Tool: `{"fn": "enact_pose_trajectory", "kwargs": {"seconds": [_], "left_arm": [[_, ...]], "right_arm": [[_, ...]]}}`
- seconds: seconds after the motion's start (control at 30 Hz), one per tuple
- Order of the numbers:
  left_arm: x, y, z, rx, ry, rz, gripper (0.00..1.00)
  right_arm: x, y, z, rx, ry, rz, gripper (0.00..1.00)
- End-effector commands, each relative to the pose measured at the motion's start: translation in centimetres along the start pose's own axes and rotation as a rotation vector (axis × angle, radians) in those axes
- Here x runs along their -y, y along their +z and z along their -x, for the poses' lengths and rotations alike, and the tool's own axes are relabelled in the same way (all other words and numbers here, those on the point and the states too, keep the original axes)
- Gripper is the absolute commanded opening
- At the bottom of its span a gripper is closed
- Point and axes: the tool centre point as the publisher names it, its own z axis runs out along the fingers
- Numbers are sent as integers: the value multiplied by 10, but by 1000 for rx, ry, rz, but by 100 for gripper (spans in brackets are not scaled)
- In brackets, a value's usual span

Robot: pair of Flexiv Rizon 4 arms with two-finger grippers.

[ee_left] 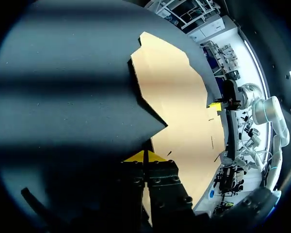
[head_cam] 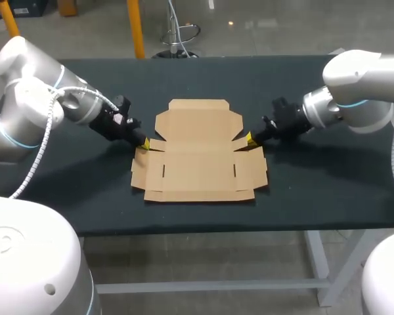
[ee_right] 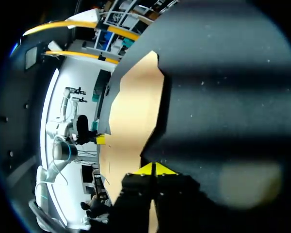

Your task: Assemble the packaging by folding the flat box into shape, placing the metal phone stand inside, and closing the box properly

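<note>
A flat brown cardboard box (head_cam: 200, 157) lies unfolded in the middle of the dark table (head_cam: 315, 190). My left gripper (head_cam: 144, 144) is at its left edge, shut on the small side flap by the notch. My right gripper (head_cam: 249, 138) mirrors it at the right edge, shut on the opposite small flap. In the left wrist view the yellow tips (ee_left: 144, 156) meet at the corner of the box (ee_left: 179, 97), with my other gripper (ee_left: 215, 105) across the sheet. The right wrist view shows its gripper (ee_right: 154, 169) at the box (ee_right: 136, 107). No metal phone stand is in view.
Bare dark table surface surrounds the box on all sides, widest toward the right front (head_cam: 328, 197) and the left front (head_cam: 85, 197). The table's front edge runs just below the box.
</note>
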Motion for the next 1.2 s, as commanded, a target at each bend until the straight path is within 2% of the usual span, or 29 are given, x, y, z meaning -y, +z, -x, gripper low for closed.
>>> {"fn": "enact_pose_trajectory", "kwargs": {"seconds": [0.03,0.7,1.2], "left_arm": [[4,2,-1,-5,-1,10,0],[5,0,-16,29,-7,10,0],[9,8,-31,167,-47,6,0]], "right_arm": [[-2,0,1,-5,0,-9,0],[-1,6,-19,74,-6,4,0],[-1,9,-25,159,7,41,0]]}}
